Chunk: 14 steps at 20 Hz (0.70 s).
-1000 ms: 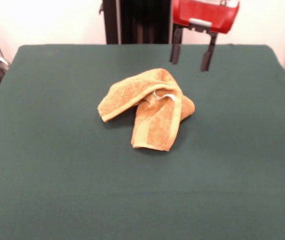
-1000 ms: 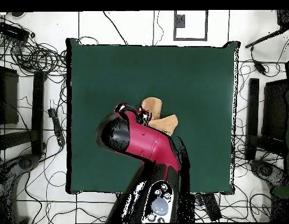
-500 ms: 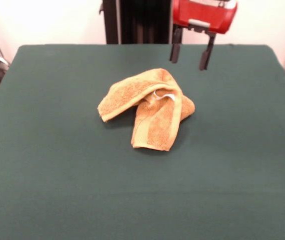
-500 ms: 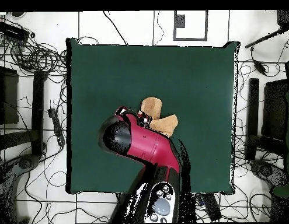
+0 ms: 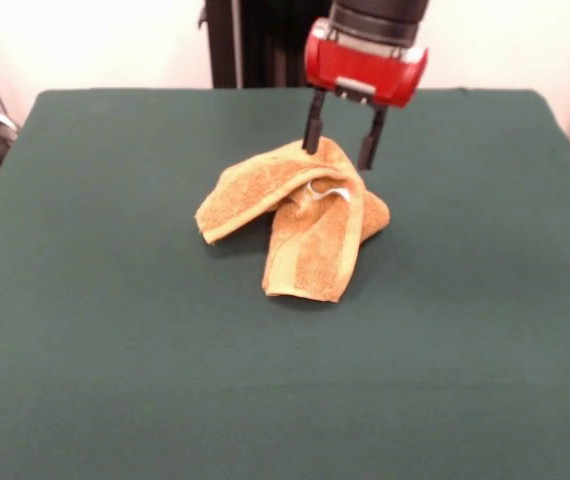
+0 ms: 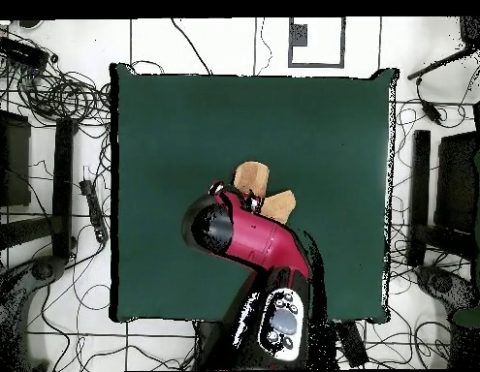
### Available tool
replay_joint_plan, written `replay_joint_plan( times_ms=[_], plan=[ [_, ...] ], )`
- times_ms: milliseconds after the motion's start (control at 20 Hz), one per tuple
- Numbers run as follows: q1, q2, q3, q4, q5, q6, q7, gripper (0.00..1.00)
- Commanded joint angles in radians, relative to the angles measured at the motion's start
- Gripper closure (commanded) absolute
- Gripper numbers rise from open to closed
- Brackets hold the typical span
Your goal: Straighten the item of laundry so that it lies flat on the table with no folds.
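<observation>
The orange-tan towel (image 5: 295, 210) lies crumpled and folded over itself near the middle of the dark green table (image 5: 105, 330), with a small white tag on top. In the overhead view part of the towel (image 6: 258, 184) shows beyond the arm. My gripper (image 5: 340, 152) hangs open just above the towel's far top edge, one finger at the fold and the other off its right side. It holds nothing. In the overhead view the red arm (image 6: 253, 237) covers the gripper and much of the towel.
The green table (image 6: 185, 126) stretches wide around the towel on all sides. Cables and stands lie on the floor around the table in the overhead view. The black pedestal (image 5: 265, 40) stands at the table's far side.
My gripper has moved down and to the picture's left in the front view, from behind the towel to right over its far edge. The towel has not moved.
</observation>
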State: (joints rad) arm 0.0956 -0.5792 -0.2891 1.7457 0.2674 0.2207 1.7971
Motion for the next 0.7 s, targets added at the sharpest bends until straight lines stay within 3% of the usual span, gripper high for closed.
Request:
replay_joint_plan(
  times_ms=[50,700],
  plan=[
    [0.025,0.095,0.131,0.071,-0.032,-0.042,0.159,0.00],
    [0.048,0.094,0.110,0.065,-0.028,-0.029,0.166,0.00]
  ],
)
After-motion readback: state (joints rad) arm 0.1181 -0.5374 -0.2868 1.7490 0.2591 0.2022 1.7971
